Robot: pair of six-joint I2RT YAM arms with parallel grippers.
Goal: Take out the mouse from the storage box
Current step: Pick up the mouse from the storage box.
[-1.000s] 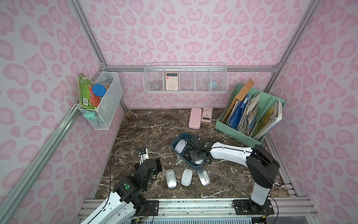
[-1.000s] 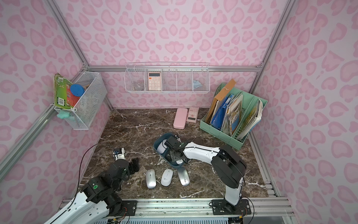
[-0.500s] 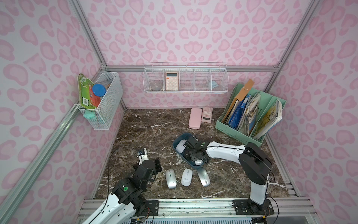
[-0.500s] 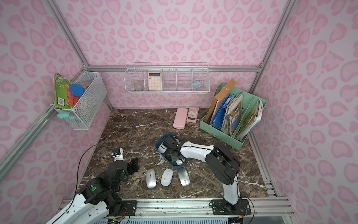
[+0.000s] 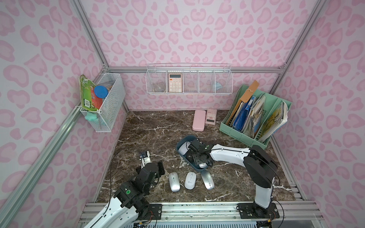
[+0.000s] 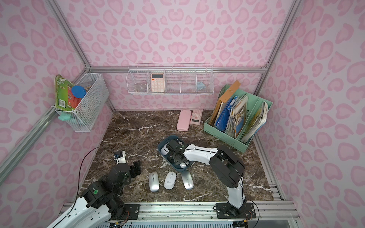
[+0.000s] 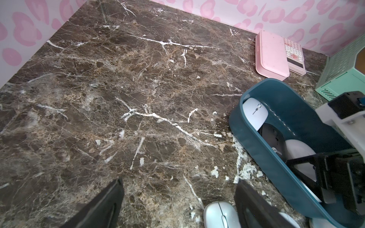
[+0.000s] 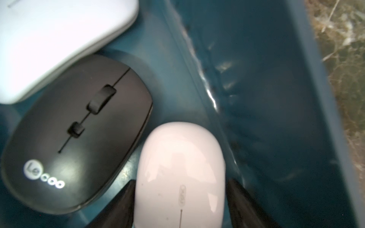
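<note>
The storage box (image 5: 178, 151) (image 6: 160, 153), a dark teal tub, stands mid-table. My right gripper (image 5: 197, 156) (image 8: 180, 181) reaches down inside it. Its fingers press both sides of a pale pinkish-white mouse (image 8: 179, 161) lying on the box floor by the wall (image 8: 266, 98). Beside that mouse lie a black mouse (image 8: 79, 128) (image 7: 273, 138) and a white mouse (image 8: 49, 39) (image 5: 183, 149). My left gripper (image 5: 156, 169) (image 7: 178, 182) hovers open over bare marble to the box's left, holding nothing.
Three mice lie in a row in front of the box: silver (image 5: 174, 181), white (image 5: 190, 180), silver (image 5: 207, 179). A pink case (image 5: 199, 120) and a calculator (image 5: 211, 116) lie at the back. A mint file rack (image 5: 256, 116) stands at the back right. Wire baskets (image 5: 188, 83) hang on the walls.
My right arm's elbow swung slightly left while the gripper stayed in the box and its jaws drew in around the pale mouse. The left arm has barely moved.
</note>
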